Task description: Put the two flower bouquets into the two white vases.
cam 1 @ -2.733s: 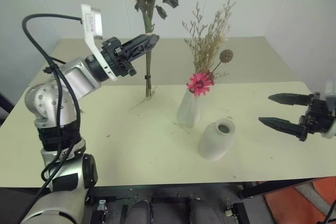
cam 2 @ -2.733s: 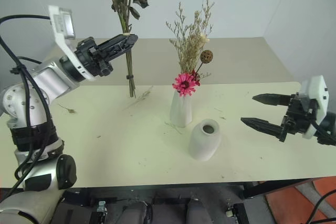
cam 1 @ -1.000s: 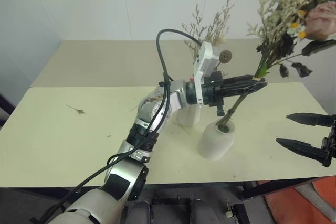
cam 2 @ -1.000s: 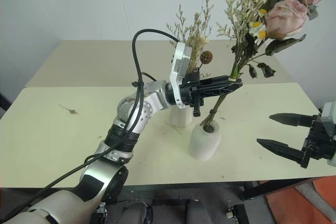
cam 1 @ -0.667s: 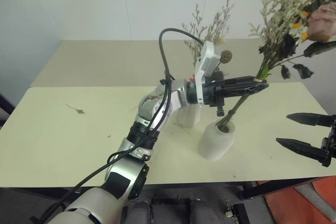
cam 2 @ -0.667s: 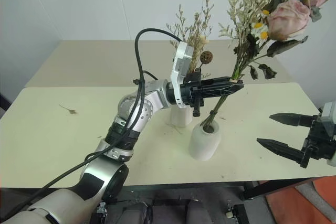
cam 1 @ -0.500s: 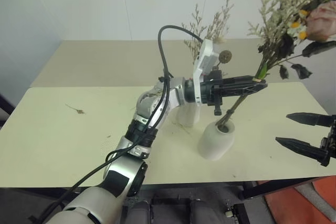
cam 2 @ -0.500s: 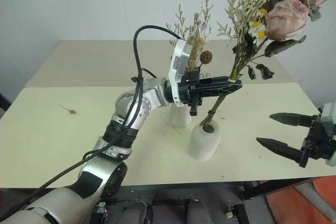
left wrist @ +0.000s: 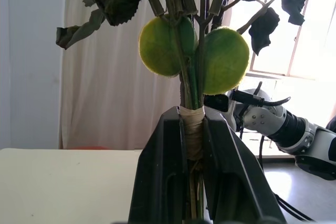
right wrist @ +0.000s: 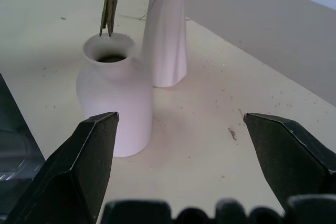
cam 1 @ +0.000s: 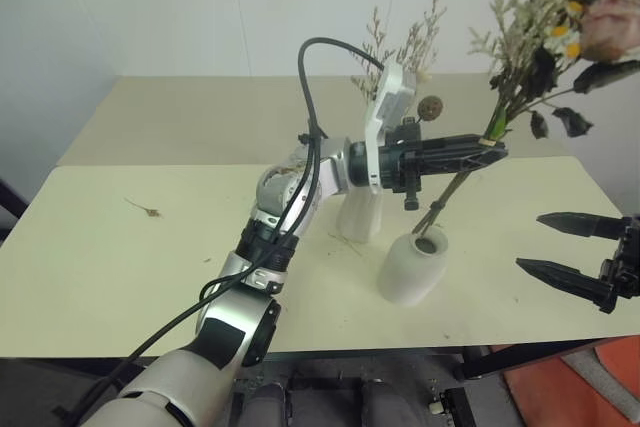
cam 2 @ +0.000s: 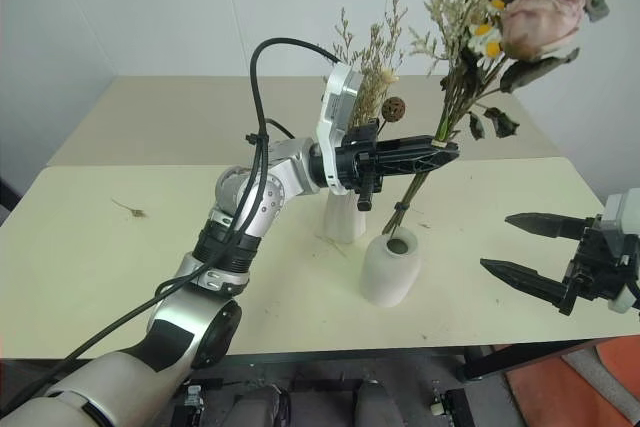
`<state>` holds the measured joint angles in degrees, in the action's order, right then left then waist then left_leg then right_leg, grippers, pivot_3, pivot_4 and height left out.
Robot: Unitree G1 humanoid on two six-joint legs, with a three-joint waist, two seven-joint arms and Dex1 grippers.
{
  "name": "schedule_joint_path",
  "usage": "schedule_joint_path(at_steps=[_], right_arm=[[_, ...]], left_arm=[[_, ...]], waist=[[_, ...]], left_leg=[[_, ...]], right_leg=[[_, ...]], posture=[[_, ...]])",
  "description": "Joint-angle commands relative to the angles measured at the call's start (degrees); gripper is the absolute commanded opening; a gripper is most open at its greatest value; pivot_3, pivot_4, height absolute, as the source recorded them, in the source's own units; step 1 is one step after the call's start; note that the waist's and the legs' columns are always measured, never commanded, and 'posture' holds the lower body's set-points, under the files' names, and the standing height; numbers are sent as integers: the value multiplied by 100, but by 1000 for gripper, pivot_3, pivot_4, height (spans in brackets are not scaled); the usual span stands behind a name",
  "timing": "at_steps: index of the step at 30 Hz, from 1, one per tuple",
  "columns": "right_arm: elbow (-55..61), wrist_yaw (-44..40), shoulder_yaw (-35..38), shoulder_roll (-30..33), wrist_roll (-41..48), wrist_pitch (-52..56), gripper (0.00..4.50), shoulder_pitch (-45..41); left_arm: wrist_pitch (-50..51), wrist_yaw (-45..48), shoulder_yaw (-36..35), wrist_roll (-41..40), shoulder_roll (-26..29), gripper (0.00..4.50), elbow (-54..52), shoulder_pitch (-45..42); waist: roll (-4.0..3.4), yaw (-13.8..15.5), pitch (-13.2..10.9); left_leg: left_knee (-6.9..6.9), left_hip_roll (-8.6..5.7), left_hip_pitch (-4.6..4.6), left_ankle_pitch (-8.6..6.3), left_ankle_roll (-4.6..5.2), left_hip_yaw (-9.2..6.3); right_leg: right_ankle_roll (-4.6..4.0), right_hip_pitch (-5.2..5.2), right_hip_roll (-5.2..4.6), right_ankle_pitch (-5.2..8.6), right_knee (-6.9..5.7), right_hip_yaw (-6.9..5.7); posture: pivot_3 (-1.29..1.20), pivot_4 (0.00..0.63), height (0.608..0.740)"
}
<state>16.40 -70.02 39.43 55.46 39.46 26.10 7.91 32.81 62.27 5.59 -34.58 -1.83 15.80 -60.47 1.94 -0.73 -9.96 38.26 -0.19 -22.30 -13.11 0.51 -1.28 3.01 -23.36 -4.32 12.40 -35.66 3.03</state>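
One bouquet, the slim pink gerbera bouquet [cam 2: 365, 72], already stands in the tall vase [cam 2: 344, 217], just behind the rounded vase [cam 2: 385, 267]. Above that vase's mouth the left gripper [cam 2: 445, 150] is clamped on the rose bouquet [cam 2: 500, 17] at its twine-bound stems, the stem ends hanging just over the opening. It looks light, dry and brittle, so the bound stems are probably the safest hold. Beside the vase, the right gripper [cam 2: 520, 247] waits spread wide. Its wrist view shows the stem tips [right wrist: 109, 9] not yet inside the mouth.
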Motion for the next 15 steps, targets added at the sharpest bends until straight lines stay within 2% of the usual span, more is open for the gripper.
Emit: schedule_joint_path(at_steps=[1, 15], right_arm=[[89, 11, 150, -4, 42, -129, 4500, -27], [254, 78, 321, -37, 98, -54, 4500, 162]], left_arm=[[19, 12, -117, -156, -59, 149, -70, -157], [-133, 22, 338, 140, -223, 149, -181, 198]], waist=[[0, 1, 0], [0, -1, 0]], left_leg=[[0, 0, 0, 0, 0, 0], [0, 0, -1, -1, 0, 0]], right_leg=[[0, 0, 0, 0, 0, 0], [0, 0, 0, 0, 2, 0]], posture=[[0, 150, 740], [0, 150, 740]])
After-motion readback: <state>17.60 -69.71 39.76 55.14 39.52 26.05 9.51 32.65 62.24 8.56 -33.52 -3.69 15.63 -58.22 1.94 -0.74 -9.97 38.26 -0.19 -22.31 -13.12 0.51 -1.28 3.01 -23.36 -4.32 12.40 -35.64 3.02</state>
